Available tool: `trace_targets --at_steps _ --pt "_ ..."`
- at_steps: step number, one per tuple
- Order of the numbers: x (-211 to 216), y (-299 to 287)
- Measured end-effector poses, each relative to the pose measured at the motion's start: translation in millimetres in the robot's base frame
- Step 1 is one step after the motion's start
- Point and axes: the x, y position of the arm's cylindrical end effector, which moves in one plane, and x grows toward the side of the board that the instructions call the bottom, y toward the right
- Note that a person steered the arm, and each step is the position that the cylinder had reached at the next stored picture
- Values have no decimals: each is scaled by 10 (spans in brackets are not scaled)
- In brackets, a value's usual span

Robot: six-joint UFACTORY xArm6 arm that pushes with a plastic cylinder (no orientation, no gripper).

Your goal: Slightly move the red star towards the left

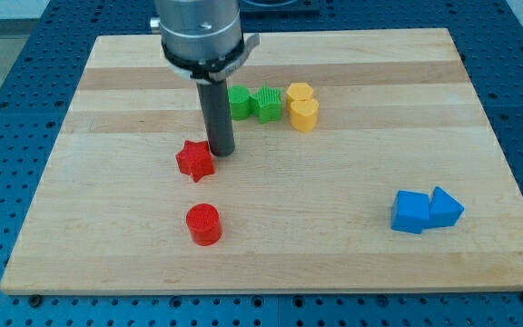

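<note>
Left of board centre sits the red star (194, 160), flat on the wooden board (352, 245). Rod tip (222, 151) is down at board level, right at the star's upper-right edge; touching or just short of it, can't tell from this angle. No gripper on this rig, so nothing to open or close: just a bare rod, clamped on nothing.

Key relation: star lies to the view's left and slightly below the tip. So the tip is already on the correct side for a leftward push. Contact point looks a bit high on the star, so a straight-left stroke would likely skew it down-left or spin it. Judgement: drop the tip a touch toward the view's bottom first, then a short stroke left.

Neighbours:
- red cylinder (203, 223) below the star, apart from it; would get close if the star drifts downward.
- two green blocks (253, 103) and two yellow blocks (301, 105) near the view's top, right of the rod, out of the path.
- two blue blocks (425, 210) far right, touching each other, irrelevant.

Board to the star's left is open. Task says "slightly", so keep the stroke short.
</note>
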Motion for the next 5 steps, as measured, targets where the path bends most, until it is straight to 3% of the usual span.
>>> trace_targets --at_steps 3,5 --pt "419 182" --pt "598 -765"
